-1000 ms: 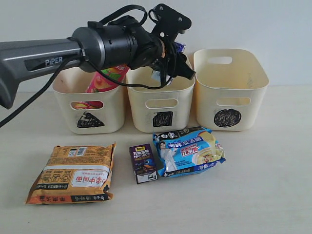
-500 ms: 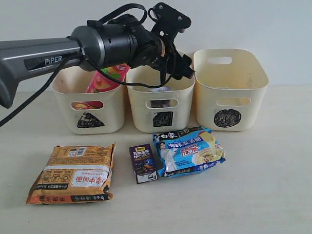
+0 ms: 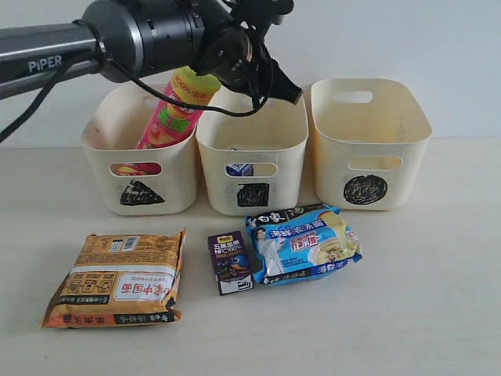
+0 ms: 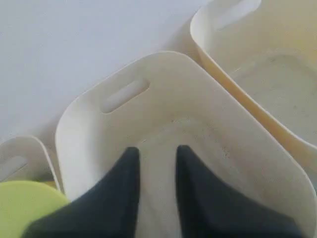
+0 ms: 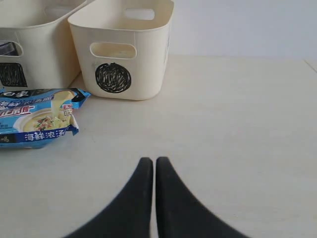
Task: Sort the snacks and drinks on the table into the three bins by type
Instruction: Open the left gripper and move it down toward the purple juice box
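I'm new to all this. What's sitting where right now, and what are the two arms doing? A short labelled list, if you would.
Triangle bin: pink chip can, leaning
Square bin: small blue-white item inside
Circle bin: no item in sight
On table: orange-brown noodle packet, purple drink carton, blue noodle packet
Left fingers: open, holding nothing, above the square bin
Right fingers: shut, low over the table

Pale cream desk (image 3: 423, 313), matte and faintly grained, filling the lower ground. Behind it, plain white wall (image 3: 407, 39), evenly lit, meeting the desk's far edge in a straight horizontal line.
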`<state>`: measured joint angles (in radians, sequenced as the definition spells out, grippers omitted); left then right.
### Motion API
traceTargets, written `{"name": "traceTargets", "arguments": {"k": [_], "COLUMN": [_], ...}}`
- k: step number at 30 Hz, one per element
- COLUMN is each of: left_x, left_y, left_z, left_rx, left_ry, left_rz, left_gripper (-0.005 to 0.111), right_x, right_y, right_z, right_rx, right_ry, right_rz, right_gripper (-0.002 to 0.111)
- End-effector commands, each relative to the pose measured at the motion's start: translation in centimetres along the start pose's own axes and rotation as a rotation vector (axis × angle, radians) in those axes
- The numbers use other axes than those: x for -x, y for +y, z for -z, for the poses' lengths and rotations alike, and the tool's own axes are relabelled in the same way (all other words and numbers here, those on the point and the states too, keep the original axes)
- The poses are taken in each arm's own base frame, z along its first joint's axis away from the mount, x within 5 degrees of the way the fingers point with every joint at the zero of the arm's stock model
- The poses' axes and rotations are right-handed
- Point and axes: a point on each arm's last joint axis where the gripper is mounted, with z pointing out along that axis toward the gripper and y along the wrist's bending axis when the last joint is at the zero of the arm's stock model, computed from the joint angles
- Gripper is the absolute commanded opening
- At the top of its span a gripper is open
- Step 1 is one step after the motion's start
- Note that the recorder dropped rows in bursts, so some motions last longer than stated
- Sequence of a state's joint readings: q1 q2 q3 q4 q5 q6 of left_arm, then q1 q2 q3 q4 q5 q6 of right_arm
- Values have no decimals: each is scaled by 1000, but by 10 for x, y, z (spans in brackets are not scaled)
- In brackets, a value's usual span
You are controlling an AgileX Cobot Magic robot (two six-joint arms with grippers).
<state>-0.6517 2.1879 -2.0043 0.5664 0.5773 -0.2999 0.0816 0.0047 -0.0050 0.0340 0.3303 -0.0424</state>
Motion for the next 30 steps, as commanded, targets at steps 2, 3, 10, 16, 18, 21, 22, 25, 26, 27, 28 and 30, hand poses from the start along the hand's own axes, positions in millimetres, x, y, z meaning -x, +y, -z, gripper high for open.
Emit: {"name": "traceTargets", "arguments": {"k": [2, 3, 10, 16, 18, 21, 22, 25, 26, 27, 28, 30], "left_x": [16, 17, 1, -11, -13, -23, -28, -47, -54, -61, -67, -75], "left_y": [-22, -27, -44, -47, -49, -54, -56, -61, -61, -61, -61, -63], "left_z": [35, 40, 81, 89, 88, 85, 83, 77, 74, 72, 69, 63], "left_rx": [-70, -82, -258, -301, -303, -325, -330, -321, -308, -298, -285, -268], "left_ry": [24, 31, 355, 508, 520, 565, 588, 663, 692, 720, 743, 739], "left_rz": [-116, -134, -164, -113, -79, -53, -41, -19, 5, 23, 56, 130], "left_gripper": [5, 5, 5, 5, 5, 5, 5, 5, 5, 5, 5, 5], "right_x": [-1, -1, -1, -1, -1, -1, -1, -1, -1, -1, -1, -1], "right_y": [0, 0, 0, 0, 0, 0, 0, 0, 0, 0, 0, 0], "right_z": [0, 0, 0, 0, 0, 0, 0, 0, 0, 0, 0, 0], "right_rx": [-3, -3, -3, -3, -3, -3, -3, -3, -3, -3, -3, -3], "right_ry": [-8, -8, -8, -8, -8, -8, -8, -8, -8, -8, -8, -8], "right_rz": [3, 3, 3, 3, 3, 3, 3, 3, 3, 3, 3, 3], "right_gripper": [0, 0, 0, 0, 0, 0, 0, 0, 0, 0, 0, 0]}}
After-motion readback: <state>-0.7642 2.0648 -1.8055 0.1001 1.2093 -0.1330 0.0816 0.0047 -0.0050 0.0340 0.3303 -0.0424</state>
